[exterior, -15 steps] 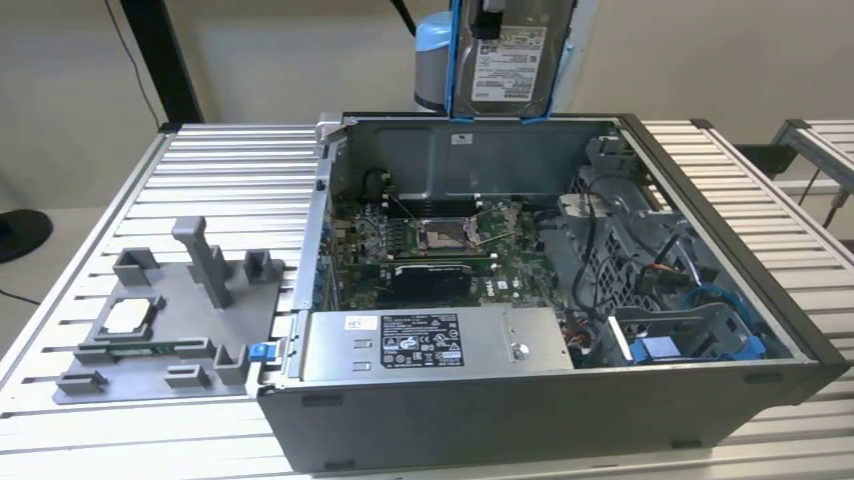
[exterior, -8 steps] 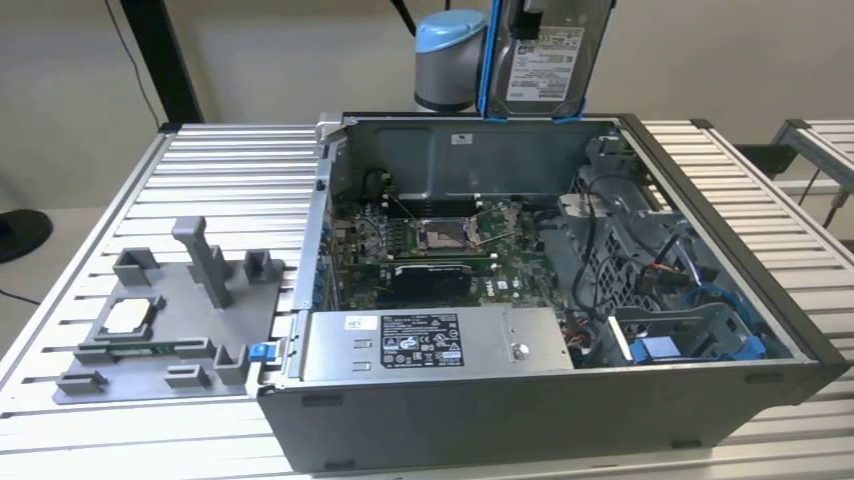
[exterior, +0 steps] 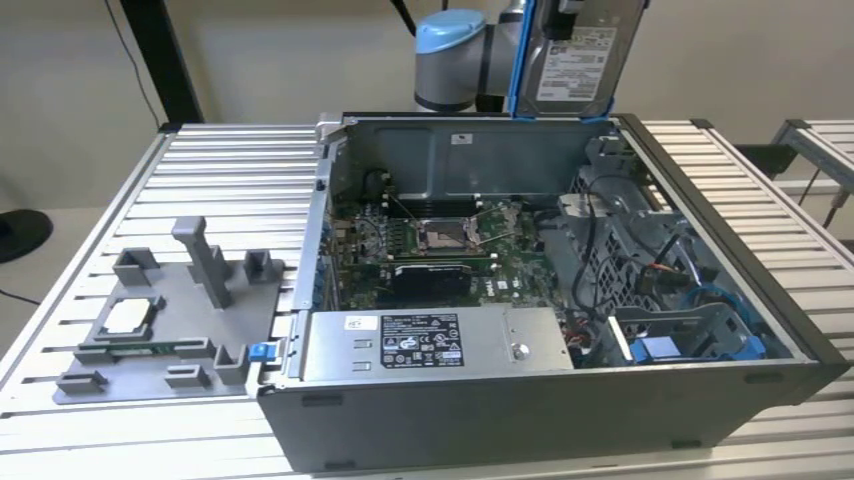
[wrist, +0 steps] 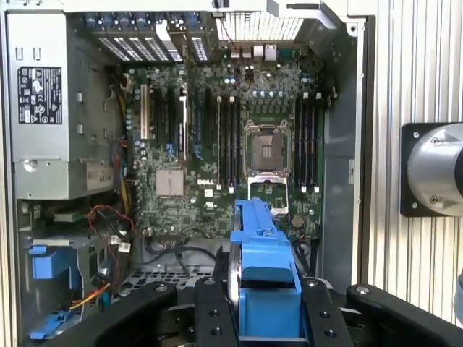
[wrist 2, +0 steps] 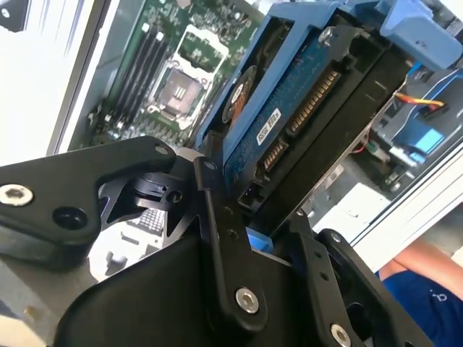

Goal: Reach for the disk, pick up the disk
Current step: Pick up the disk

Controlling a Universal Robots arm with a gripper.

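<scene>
Gripper (wrist 2: 249, 217) pinches the disk (wrist 2: 304, 108) by its blue bracket, black fingers (wrist 2: 217, 238) pressed on either side of the frame, per both wrist views. The drive's connector edge and circuit side face the second wrist cam. Below it lies the open PC case (exterior: 747, 370) w/ motherboard (wrist: 210, 144), bare CPU socket (wrist: 265, 148) and grey power supply (exterior: 427, 345). In the exterior view the disk (exterior: 577, 55) hangs upright above the case's far wall, well clear of the interior, beside the arm's blue-capped joint (exterior: 450, 55). Pick-up looks done; judged best practice now: keep the squeeze steady on the bracket, hold the drive vertical, avoid the case rim and cables. On the exterior view's left, a grey fixture (exterior: 167, 320) sits on the slatted table (exterior: 227, 170).
</scene>
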